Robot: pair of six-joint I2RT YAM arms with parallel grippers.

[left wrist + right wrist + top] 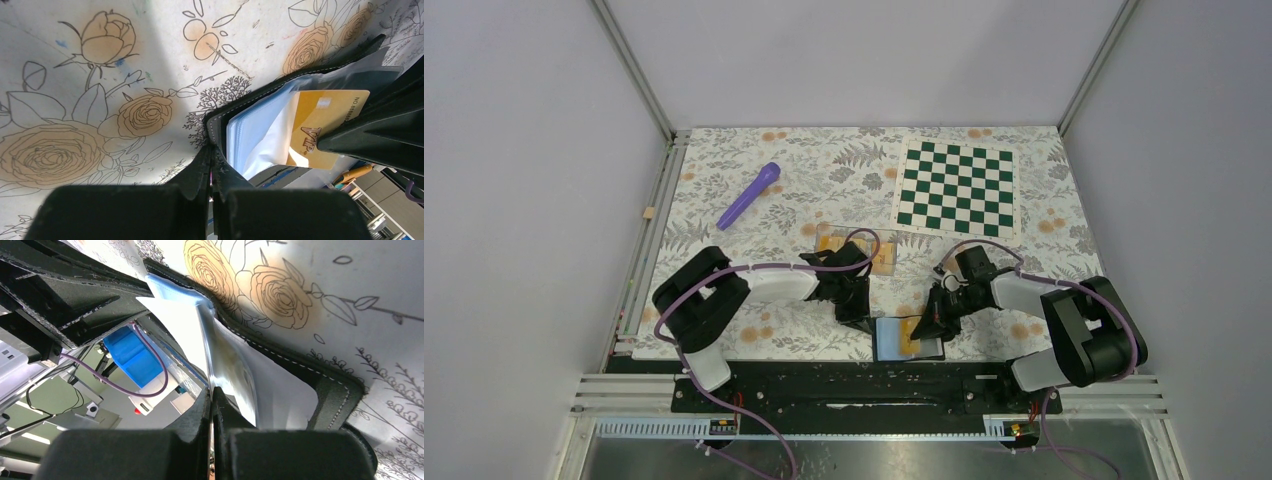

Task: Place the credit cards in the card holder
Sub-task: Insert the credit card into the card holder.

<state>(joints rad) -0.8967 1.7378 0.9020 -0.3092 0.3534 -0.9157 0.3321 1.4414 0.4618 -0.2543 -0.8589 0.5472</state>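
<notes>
Now left gripper clamps wallet cover edge; right gripper pinches gold card, card resting against open wallet's inside.

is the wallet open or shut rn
Open: the card holder is spread wide, pale sleeves fanned out, a credit card among them.

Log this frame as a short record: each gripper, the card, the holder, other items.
left gripper: shut on card holder cover edge
right gripper: shut on gold credit card, partly among the holder's clear sleeves
card holder: open, at table near edge
clear box: more orange cards inside
elsewhere: purple toy microphone, chequered mat
</notes>
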